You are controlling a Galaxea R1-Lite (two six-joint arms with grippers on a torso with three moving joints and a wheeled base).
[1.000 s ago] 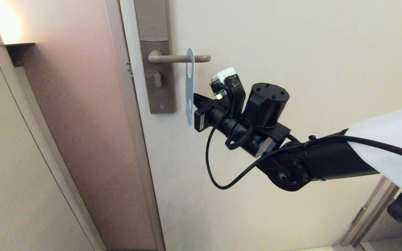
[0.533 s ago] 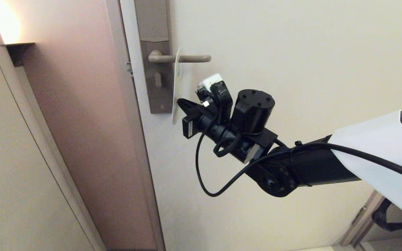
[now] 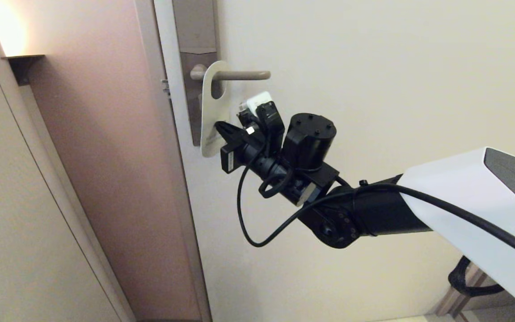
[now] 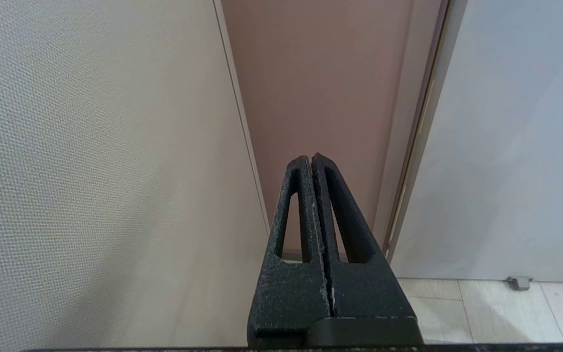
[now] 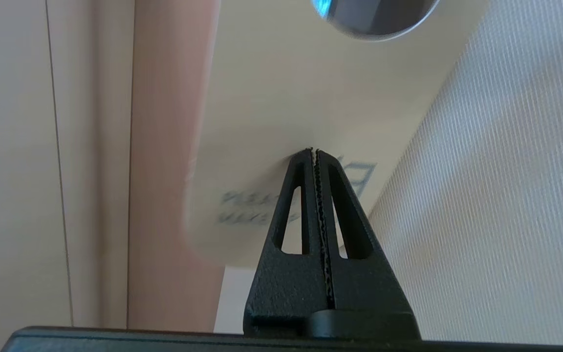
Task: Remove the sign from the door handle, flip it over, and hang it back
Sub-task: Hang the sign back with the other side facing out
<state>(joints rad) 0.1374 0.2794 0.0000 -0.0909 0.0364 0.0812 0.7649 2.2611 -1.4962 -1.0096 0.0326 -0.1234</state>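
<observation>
Head view: sign [image 3: 209, 117] hangs on door handle [image 3: 239, 75], white face out, lower end swung toward the door's latch edge. R gripper [image 3: 220, 128] fingers pressed together, tips against sign below handle. R wrist view only: blurred teal print on sign [image 5: 262, 146]. L wrist view only: L gripper [image 4: 310, 159] fingers together, away from handle.

Right gripper [image 3: 220, 128] (raised) — closed.
</observation>
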